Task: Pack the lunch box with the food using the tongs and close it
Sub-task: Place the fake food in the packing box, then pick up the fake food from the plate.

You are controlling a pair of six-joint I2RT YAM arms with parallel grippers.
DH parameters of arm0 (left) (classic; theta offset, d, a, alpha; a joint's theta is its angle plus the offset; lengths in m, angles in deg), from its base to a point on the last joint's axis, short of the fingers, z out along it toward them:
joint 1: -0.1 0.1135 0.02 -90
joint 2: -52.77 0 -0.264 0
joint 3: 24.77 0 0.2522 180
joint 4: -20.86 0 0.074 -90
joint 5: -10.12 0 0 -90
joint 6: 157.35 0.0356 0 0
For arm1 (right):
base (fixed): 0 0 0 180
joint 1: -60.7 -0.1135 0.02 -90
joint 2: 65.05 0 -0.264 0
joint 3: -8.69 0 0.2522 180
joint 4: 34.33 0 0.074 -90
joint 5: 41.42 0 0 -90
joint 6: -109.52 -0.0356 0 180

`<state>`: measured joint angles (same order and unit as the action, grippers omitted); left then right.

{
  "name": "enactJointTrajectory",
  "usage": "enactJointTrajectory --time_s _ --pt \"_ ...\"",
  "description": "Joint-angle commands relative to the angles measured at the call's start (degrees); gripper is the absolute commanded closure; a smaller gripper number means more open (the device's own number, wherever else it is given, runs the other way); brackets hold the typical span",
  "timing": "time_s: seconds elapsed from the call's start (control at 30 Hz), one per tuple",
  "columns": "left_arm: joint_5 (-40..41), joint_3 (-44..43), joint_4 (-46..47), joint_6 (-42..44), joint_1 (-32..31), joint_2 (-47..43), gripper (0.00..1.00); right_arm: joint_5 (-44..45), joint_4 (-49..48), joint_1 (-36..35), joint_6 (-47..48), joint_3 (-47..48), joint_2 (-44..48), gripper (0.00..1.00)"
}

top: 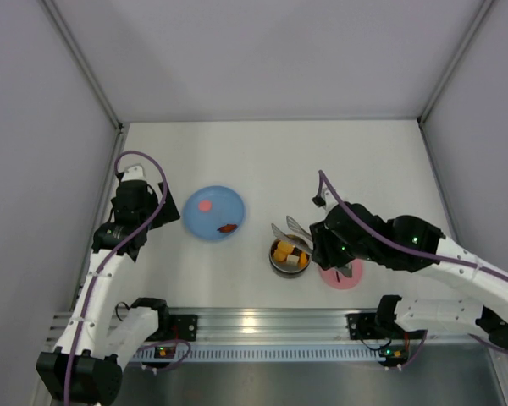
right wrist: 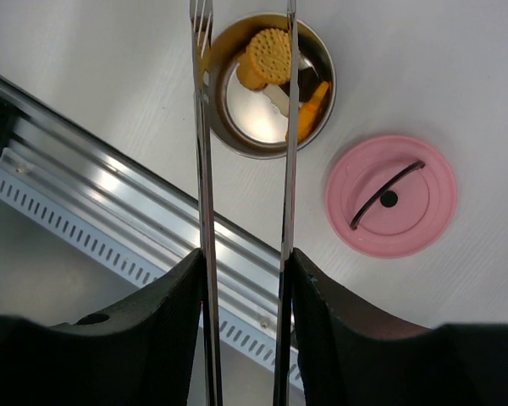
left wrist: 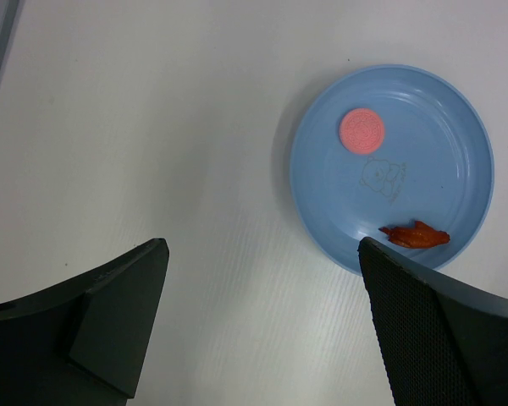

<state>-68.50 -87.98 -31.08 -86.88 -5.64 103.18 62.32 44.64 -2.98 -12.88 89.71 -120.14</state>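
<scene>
White tabletop point(top: 262, 161) carries the lunch box point(right wrist: 256, 121) at upper centre of the right wrist view, uncovered, with food point(right wrist: 269, 52) inside (a round biscuit, orange pieces, a white piece). The pink lid point(right wrist: 389, 196) lies flat just beside it at right, handle up. Right gripper point(right wrist: 244, 258) is clamped on the tongs point(right wrist: 205, 169), whose two arms run apart up the frame to the box, while the left gripper point(left wrist: 262, 247) hangs spread and empty near the blue plate point(left wrist: 457, 152), which holds a pink disc point(left wrist: 361, 131) and a reddish piece point(left wrist: 415, 234).
</scene>
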Motion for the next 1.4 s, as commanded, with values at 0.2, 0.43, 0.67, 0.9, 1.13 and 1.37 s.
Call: enactJointTrajectory --time_s 0.2,0.43,0.67,0.9,1.13,1.37 --pt "0.1 0.2 0.8 0.5 -0.2 -0.4 0.01 -1.1 -6.6 -0.9 6.5 16.2 -12.0 0.58" --pt "0.3 0.3 0.8 0.5 -0.2 0.2 0.01 -1.4 -8.5 -0.9 12.3 31.2 -31.0 0.57" --pt "0.4 0.3 0.8 0.5 -0.2 0.3 0.01 -2.1 -9.8 -0.1 15.2 36.1 -41.7 0.57" --pt "0.4 0.3 0.8 0.5 -0.2 0.5 0.01 -4.3 -14.0 0.4 16.1 31.4 -43.9 0.57" --pt "0.6 0.3 0.7 0.5 -0.3 0.5 0.01 -5.1 -15.1 1.9 17.1 28.5 -45.5 0.57" --pt "0.6 0.4 0.8 0.4 -0.3 0.6 0.01 -6.5 -17.0 3.3 17.8 26.7 -46.5 0.57"
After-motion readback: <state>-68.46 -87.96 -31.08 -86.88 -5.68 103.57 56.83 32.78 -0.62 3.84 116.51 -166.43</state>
